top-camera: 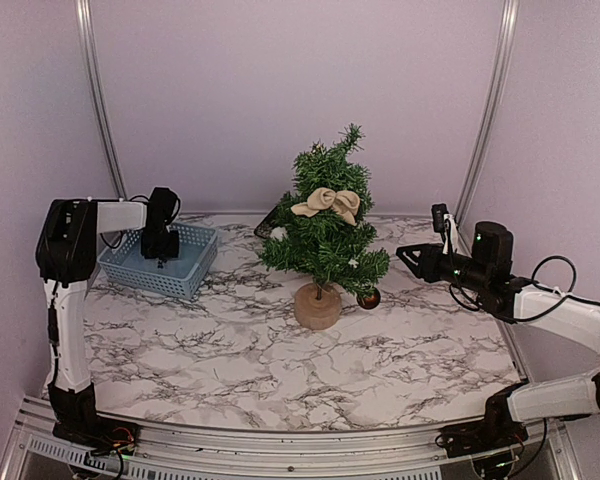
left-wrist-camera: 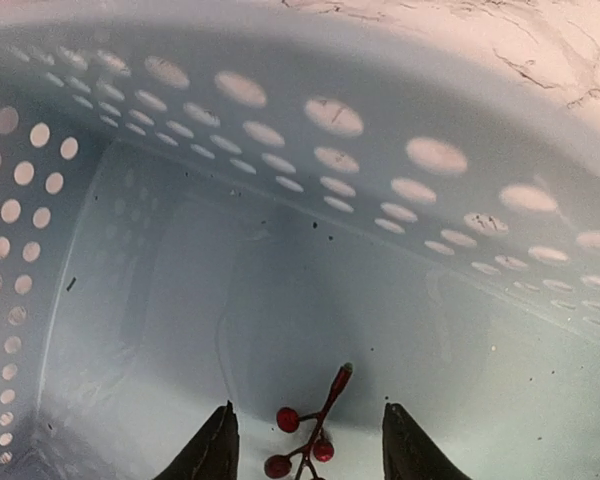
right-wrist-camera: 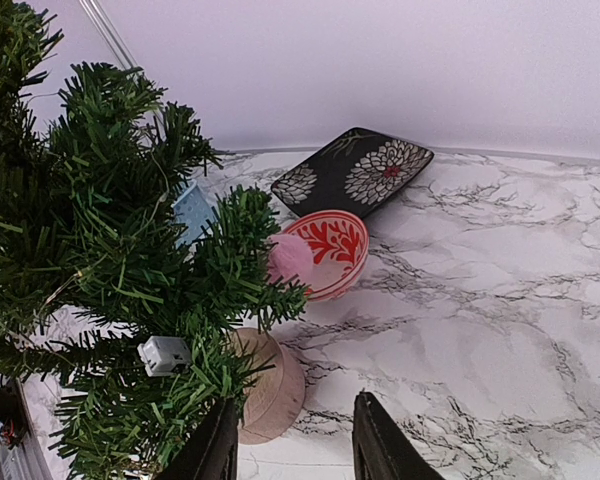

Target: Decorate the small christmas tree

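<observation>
We saw the left pincer (left-wrist-camera: 308,410) spread inside the blue basket (top-camera: 185,277), a red berry sprig (left-wrist-camera: 315,425) lying between its fingers. The right pincer (right-wrist-camera: 295,402) gaped empty beside the small christmas tree (top-camera: 325,230), which stood upright mid-desk (top-camera: 280,365); behind it lay a red bowl (right-wrist-camera: 332,245) and a dark plate (right-wrist-camera: 355,170).

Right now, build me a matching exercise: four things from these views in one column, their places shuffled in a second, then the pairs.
1. red berry sprig
2. beige fabric bow
3. red-and-white patterned bowl
4. dark red round bauble

A. high on the small green christmas tree
B. on the marble table, beside the black floral plate
C. hanging from a low branch
D. on the floor of the blue perforated plastic basket

Pairs: 1-D, 2-A, 3-B, 4-C.
</observation>
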Motion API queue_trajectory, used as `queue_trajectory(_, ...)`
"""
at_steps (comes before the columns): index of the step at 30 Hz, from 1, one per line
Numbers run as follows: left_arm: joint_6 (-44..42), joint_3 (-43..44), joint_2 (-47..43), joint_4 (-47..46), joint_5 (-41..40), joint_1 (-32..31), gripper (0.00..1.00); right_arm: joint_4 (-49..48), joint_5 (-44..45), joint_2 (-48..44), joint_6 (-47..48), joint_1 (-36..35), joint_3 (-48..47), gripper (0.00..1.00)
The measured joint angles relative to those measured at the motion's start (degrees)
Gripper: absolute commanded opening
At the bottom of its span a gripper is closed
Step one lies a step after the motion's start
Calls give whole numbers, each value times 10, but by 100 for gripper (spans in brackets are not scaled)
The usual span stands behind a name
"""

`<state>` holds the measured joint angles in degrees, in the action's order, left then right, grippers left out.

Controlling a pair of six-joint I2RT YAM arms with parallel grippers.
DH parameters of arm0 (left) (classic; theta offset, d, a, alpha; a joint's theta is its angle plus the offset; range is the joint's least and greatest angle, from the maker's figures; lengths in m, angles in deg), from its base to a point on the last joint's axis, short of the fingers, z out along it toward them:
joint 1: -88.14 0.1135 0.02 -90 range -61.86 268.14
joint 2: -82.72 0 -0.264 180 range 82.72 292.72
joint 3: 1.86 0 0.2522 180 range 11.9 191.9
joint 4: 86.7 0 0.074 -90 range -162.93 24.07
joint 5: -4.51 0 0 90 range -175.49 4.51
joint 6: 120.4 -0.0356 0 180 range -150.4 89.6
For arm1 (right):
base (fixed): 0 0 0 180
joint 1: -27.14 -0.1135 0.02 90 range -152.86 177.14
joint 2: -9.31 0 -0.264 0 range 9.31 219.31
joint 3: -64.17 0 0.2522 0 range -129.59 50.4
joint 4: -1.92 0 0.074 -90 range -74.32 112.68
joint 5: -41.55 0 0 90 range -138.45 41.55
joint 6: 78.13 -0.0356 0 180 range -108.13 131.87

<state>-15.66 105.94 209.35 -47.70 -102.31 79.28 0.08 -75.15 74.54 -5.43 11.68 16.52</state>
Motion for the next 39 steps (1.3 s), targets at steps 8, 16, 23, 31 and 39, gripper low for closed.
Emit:
queue_trajectory(8, -55, 81, 43, 49, 33, 11, 42, 0, 0, 0, 0, 0, 0, 39)
queue_trajectory(16, -64, 71, 44, 64, 71, 14, 14, 0, 0, 1, 0, 0, 0, 39)
queue_trajectory(23, -47, 27, 15, 61, 75, 12, 0, 0, -2, 1, 0, 0, 0, 39)
queue_trajectory(31, -1, -36, -43, 44, 100, 12, 0, 3, -6, 0, 0, 0, -9, 39)
queue_trajectory(39, 75, -141, -235, -84, 151, 6, 0, 9, -13, -12, 3, 0, -44, 39)
